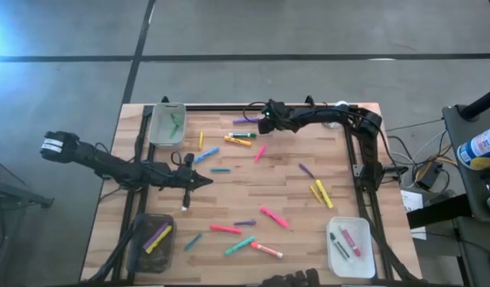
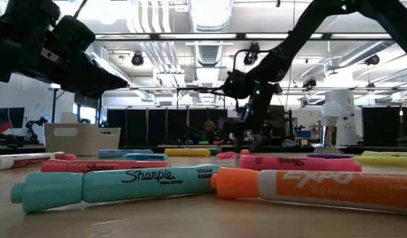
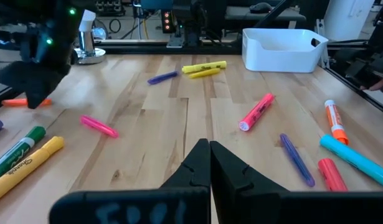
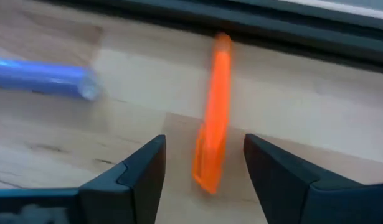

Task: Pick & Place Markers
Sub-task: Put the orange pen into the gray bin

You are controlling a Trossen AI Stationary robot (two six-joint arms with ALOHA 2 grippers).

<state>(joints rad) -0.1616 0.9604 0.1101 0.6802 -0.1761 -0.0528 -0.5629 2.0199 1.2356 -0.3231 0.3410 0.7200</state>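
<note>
We see the right gripper (image 4: 203,171) half open near the table's far edge, an orange marker (image 4: 213,118) lying loose between its fingers, blurred. The left gripper (image 3: 208,163) hovers pinched shut and empty over mid-table. Other markers (image 1: 272,216) lie scattered, some in corner bins (image 1: 166,124).

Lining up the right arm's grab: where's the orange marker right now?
In the right wrist view the orange marker lies on the wood between the open right gripper fingers, near the table's dark far rail, a blue marker beside it.
</note>
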